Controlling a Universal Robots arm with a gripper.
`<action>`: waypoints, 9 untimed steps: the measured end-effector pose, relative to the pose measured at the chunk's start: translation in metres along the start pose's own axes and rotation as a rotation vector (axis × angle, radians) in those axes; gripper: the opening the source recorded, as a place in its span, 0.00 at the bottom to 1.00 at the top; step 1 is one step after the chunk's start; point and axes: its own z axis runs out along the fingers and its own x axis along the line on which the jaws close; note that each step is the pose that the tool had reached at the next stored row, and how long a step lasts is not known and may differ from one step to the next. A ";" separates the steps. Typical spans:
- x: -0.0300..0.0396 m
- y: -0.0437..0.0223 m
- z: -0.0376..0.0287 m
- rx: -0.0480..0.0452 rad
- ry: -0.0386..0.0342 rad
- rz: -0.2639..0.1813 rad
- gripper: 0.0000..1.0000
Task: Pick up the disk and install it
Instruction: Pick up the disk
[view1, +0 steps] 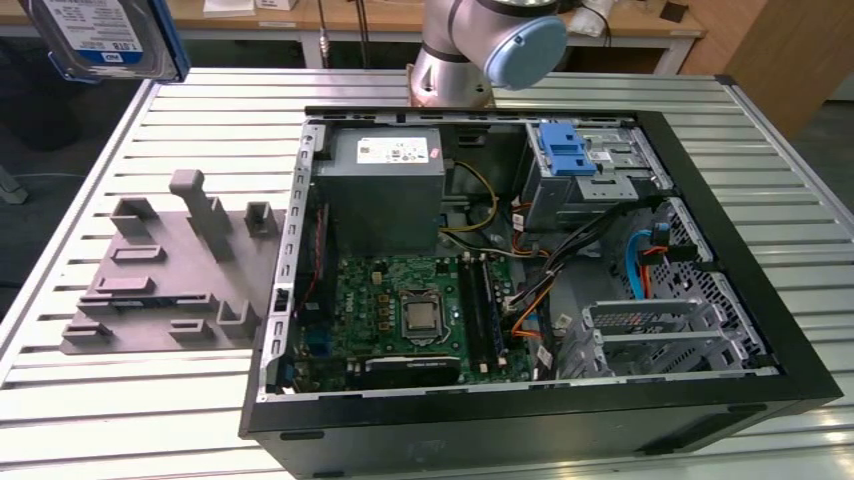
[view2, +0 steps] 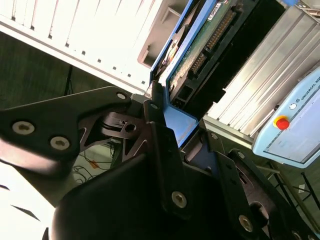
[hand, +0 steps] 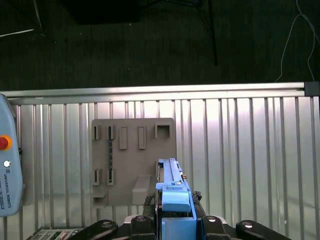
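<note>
Above the worktop (view1: 120, 420): you hold the disk (view1: 100, 35) raised, at the exterior view's left, well apart from the case.
Computer case (view1: 747, 385): open; power supply (view1: 387, 180), circuit board (view1: 400, 300), cables and drive cage (view1: 587, 175) inside.
Disk: carrying it well, I judge, means no tilt or slip.
Gripper (view2: 172, 117): pinching the disk's blue bracket.

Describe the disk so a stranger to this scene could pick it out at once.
Find the open computer case on the slatted table, then look to the top of the exterior view's left. There the disk hangs in the air: a flat slab with a white-and-blue label in a blue frame, unlike the grey fixture board below.
</note>
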 end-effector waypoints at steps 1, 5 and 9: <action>0.0000 -0.0011 0.0000 0.0000 0.0000 0.000 0.36; -0.0002 -0.0046 0.0000 0.0000 0.0000 0.000 0.36; -0.0004 -0.0087 -0.0001 0.0000 0.0000 0.000 0.36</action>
